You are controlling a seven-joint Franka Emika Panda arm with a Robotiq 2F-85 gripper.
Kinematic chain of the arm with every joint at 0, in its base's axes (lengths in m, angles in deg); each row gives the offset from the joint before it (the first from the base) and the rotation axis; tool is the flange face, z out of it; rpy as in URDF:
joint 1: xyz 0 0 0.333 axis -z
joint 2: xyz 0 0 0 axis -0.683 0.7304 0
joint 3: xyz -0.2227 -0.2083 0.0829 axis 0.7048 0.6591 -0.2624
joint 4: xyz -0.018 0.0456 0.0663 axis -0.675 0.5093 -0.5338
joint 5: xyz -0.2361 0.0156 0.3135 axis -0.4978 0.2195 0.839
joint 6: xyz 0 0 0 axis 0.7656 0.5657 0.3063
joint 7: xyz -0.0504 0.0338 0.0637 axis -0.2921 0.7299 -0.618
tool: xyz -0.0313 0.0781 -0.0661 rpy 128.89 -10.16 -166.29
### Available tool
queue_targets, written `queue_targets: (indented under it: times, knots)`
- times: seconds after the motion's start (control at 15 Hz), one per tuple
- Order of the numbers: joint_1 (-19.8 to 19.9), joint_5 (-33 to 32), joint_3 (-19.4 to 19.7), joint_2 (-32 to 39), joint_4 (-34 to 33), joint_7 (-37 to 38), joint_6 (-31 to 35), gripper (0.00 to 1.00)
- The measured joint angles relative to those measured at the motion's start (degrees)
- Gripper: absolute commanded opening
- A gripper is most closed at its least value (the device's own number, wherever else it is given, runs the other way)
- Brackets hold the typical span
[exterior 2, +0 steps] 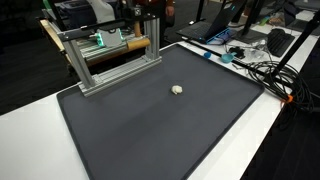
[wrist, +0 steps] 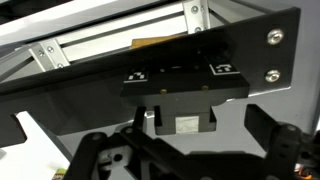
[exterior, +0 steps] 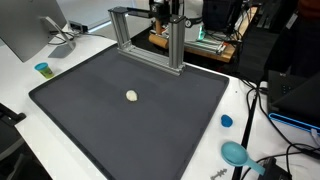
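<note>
At the lower right of an exterior view, a teal round object (exterior: pixel 235 153) and a blue cap (exterior: pixel 226 121) lie on the white worktop (exterior: pixel 15 88) beside the dark mat (exterior: pixel 100 130). A small pale lump (exterior: pixel 132 96) sits near the mat's centre. Beyond it, at upper centre, the aluminium frame (exterior: pixel 145 42) stands on the mat's far edge, with the gripper (wrist: pixel 185 152) close to it, jaws spread wide and holding nothing.

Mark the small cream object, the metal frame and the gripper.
cream object (exterior: pixel 132 96): in an exterior view, on its middle.
metal frame (exterior: pixel 178 48): in an exterior view, on its near upright post.
gripper (wrist: pixel 180 130): in the wrist view, midway between its open fingertips.
</note>
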Motion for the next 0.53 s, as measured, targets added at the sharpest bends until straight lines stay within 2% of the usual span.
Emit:
queue_targets:
  times: [0.07, 0.13, 0.2, 0.4, 0.47, 0.53]
  knots:
    - [0.22, 0.0, 0.31, 0.24, 0.0, -0.05, 0.0, 0.91]
    - [0.31, 0.0, 0.76, 0.39, 0.0, -0.24, 0.0, 0.74]
    - [0.31, 0.0, 1.3, 0.45, 0.0, -0.61, -0.06, 0.71]
    - [0.12, 0.03, 2.63, 0.4, 0.0, -2.34, -0.09, 0.5]
    - [0.03, 0.03, 2.93, 0.34, -0.02, -2.95, -0.12, 0.46]
    - [-0.11, 0.04, 3.14, 0.26, -0.06, -3.55, -0.15, 0.48]
